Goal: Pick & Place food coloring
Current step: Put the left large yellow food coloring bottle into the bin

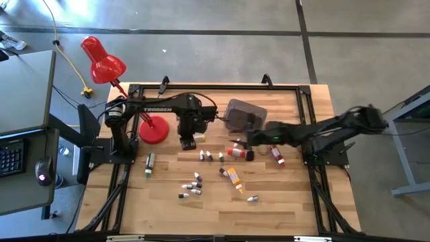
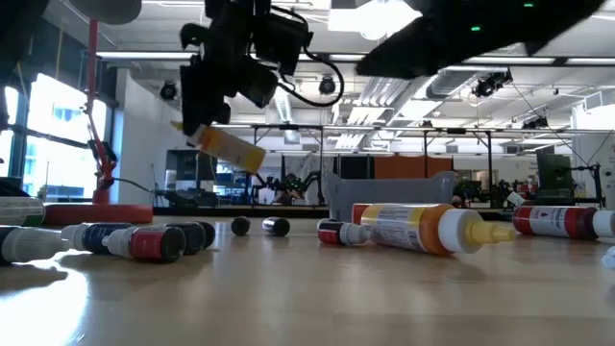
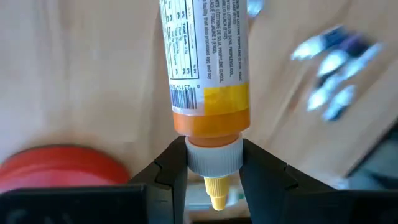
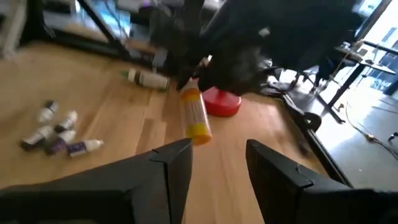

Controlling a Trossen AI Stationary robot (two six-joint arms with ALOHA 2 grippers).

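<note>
Above the wooden table (image 1: 282, 202), near the round red lamp base (image 1: 154, 130): left gripper (image 3: 212, 171), fingers clamped on the white collar of one orange squeeze bottle with a yellow pointed cap and white printed label (image 3: 208, 68). Bottle hangs clear of the tabletop, tilted, body extending away from the fingers, cap tip between them. Right gripper (image 4: 217, 163): jaws apart, nothing between them, hovering beside the grey rectangular tub (image 1: 243, 113). On the table: a large yellow-capped bottle lying flat (image 2: 423, 227), a red-labelled bottle (image 2: 562, 221), a green bottle (image 1: 149, 163), a cluster of tiny dark-and-white bottles (image 1: 191, 187).
</note>
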